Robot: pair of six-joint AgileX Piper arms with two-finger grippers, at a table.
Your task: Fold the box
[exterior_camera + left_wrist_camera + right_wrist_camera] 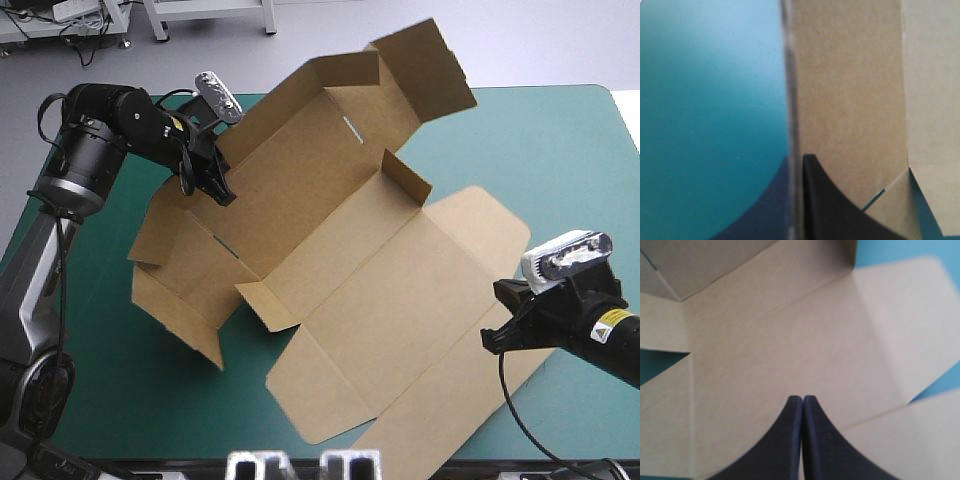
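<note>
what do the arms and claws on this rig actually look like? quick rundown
Both arms are mostly black. The left arm has rounded black joints and silver-grey link sections. The right arm carries a yellow-and-white label near its wrist. The left claw and right claw each have two broad black fingers, curved like fins, tapering to a point.

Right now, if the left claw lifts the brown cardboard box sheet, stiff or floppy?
Likely stiff within panels: the brown cardboard box sheet shows a flat raised wall where the left claw pinches it. It should hinge at creases, as upturned flaps suggest. Probably light: one pinch holds that side up.
</note>
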